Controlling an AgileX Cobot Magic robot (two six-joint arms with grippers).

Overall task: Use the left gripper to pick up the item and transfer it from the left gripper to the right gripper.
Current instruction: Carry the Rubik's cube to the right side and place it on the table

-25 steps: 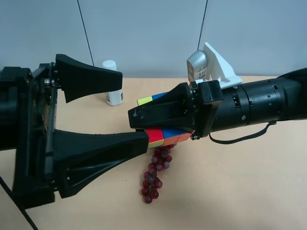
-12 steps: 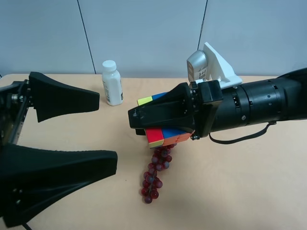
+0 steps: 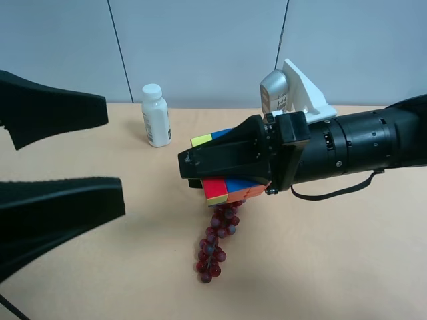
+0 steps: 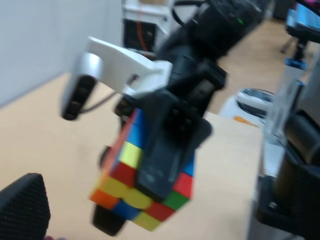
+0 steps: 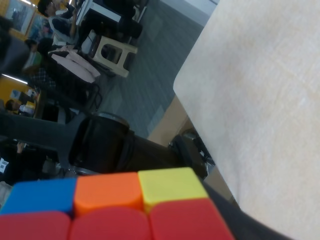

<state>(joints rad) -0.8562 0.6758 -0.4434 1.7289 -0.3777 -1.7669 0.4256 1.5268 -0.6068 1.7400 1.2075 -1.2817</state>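
The puzzle cube [image 3: 223, 189] is clamped between the black wedge fingers of my right gripper [image 3: 203, 173], held above the table. This arm, with its white bracket [image 3: 301, 90], reaches in from the exterior high view's right. The left wrist view shows the same grip: the cube [image 4: 122, 157] between the right gripper's fingers [image 4: 162, 150]. The right wrist view shows the cube [image 5: 110, 210] filling its lower part. My left gripper [image 3: 115, 153] is open and empty at the exterior high view's left, clear of the cube. One of its fingers [image 4: 22, 205] shows in the left wrist view.
A purple grape bunch [image 3: 215, 243] lies on the tan table [image 3: 333, 253] just below the held cube. A white bottle [image 3: 155, 115] stands at the back of the table. The table's edge and the floor beyond it [image 5: 150, 90] show in the right wrist view.
My open left gripper has drawn back from the cube toward the exterior high view's left. The right gripper and the cube have not moved.
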